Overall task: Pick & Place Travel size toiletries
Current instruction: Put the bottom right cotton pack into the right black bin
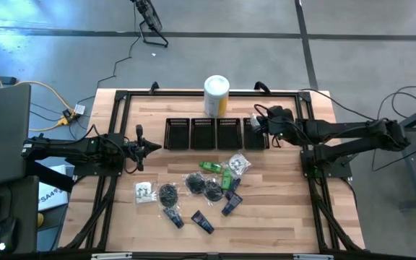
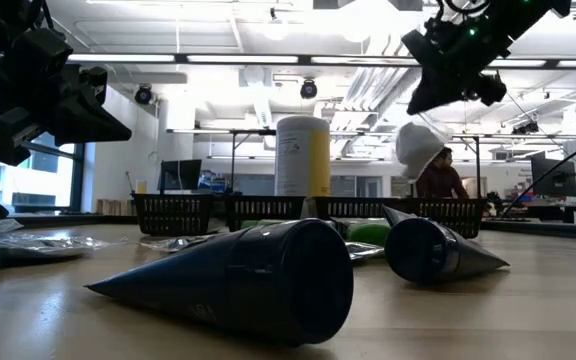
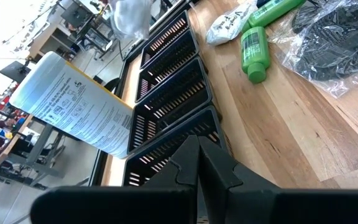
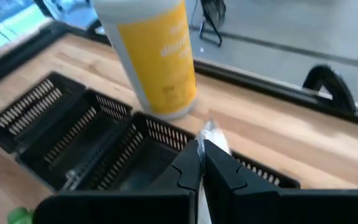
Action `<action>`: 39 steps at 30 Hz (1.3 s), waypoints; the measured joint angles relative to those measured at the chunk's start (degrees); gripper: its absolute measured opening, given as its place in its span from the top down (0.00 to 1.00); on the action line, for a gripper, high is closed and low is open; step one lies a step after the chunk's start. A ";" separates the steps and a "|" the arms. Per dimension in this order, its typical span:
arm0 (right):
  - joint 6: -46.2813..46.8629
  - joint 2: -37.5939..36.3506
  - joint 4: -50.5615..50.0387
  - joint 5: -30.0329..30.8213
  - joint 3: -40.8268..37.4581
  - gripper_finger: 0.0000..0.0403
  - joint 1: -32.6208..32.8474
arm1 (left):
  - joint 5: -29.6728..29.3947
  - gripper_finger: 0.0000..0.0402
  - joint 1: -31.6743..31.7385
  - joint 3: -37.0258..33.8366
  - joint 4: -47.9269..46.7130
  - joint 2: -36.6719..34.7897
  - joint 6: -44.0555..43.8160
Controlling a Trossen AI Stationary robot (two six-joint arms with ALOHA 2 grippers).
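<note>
My right gripper (image 1: pixel 256 124) hovers over the rightmost black mesh bin (image 1: pixel 255 137), shut on a white plastic sachet (image 2: pixel 418 148). My left gripper (image 1: pixel 147 147) waits shut above the table's left side, touching nothing. The other toiletries lie flat on the wood near the table's middle. Among them are green bottles (image 1: pixel 209 167), a clear sachet (image 1: pixel 238 164) and another (image 1: pixel 145 192). Black bagged bundles (image 1: pixel 193 182) and dark blue tubes (image 1: pixel 202 222) lie there too. In the low view two blue tubes (image 2: pixel 258 275) lie close to the camera. My right gripper pinches the white sachet between its two fingers by an edge; a bit of it shows past the fingertips (image 4: pixel 215 135). The fingers come from above, slanting toward the table's left. The sachet hangs below them, lifted clear above the bin row.
Four black mesh bins (image 1: pixel 202 133) stand in a row across the table's far middle. A big white-and-yellow canister (image 1: pixel 217 94) stands upright behind them. A black frame (image 1: pixel 118 101) runs around the table. A person (image 2: pixel 440 178) sits in the room beyond.
</note>
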 joint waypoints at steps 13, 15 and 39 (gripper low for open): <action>5.33 4.04 -7.25 -2.97 0.00 0.99 -0.42 | 0.01 1.00 0.02 0.00 0.01 0.01 0.00; 5.45 5.33 -7.35 -3.09 0.00 0.99 -0.42 | 0.01 1.00 0.02 0.00 0.01 -0.01 0.00; 6.69 12.63 -6.77 -4.51 0.00 0.92 -2.60 | 0.01 1.00 0.01 0.00 -0.08 0.01 0.00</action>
